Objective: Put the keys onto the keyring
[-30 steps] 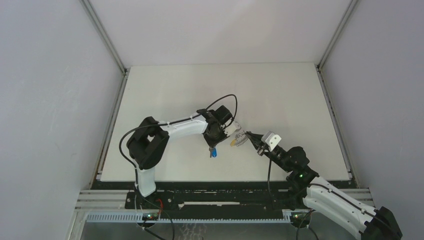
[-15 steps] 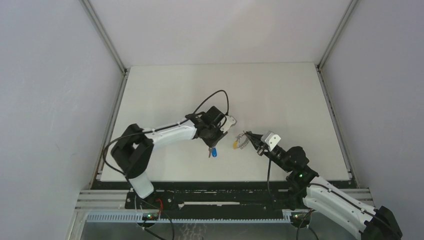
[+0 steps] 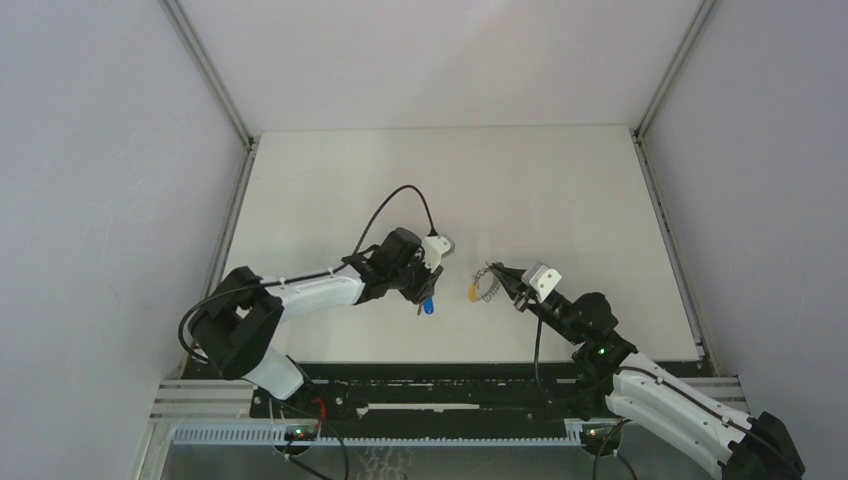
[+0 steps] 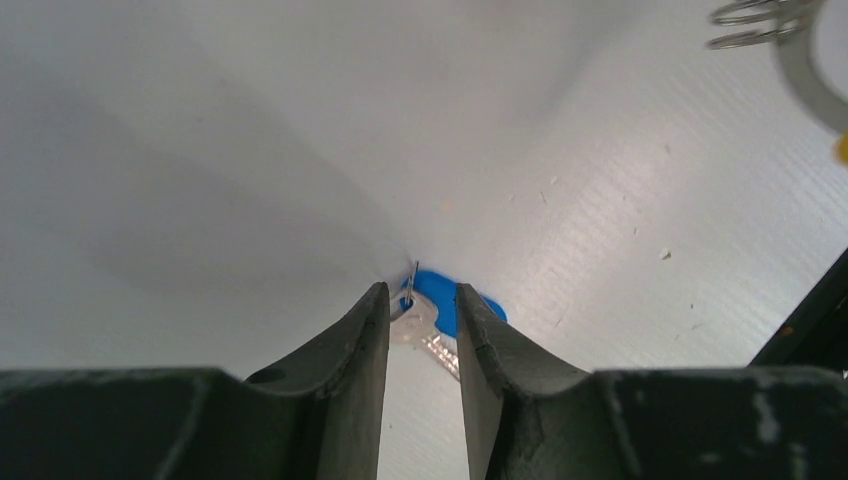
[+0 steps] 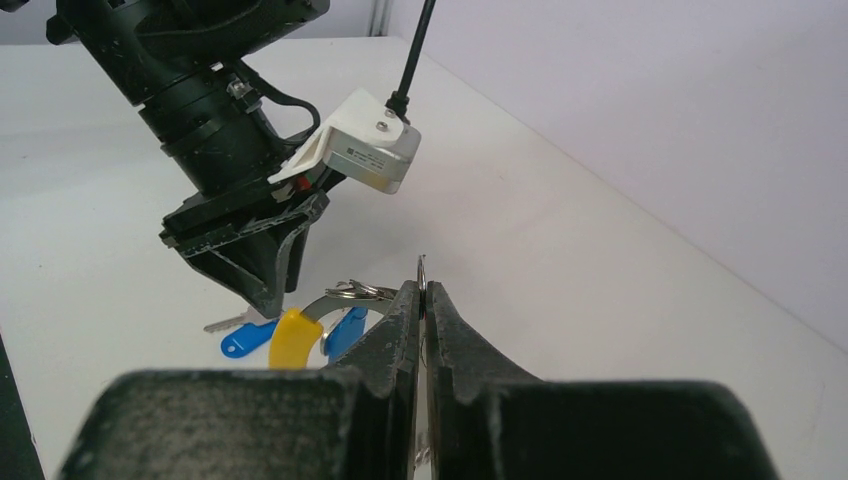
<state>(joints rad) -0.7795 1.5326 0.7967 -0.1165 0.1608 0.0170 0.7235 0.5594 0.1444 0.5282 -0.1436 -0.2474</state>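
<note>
Between the fingertips of my left gripper (image 4: 422,296), which stand partly apart and grip nothing, sit the keys (image 4: 446,303): a blue head and a short silver blade, flat on the desk (image 3: 560,190). They lie near its middle, somewhat toward the near edge. Just to their right, my right gripper (image 5: 421,290) is closed tight on the keyring (image 5: 292,338). It pinches the thin wire edge, with the yellow section turned toward the keys. I judge the pickup risky. The keys are tiny and overlap, so closing off-centre could flick them away or catch only one. Pushing a key against the ring could twist it in so narrow a pinch. Both arms are close enough to collide.
</note>
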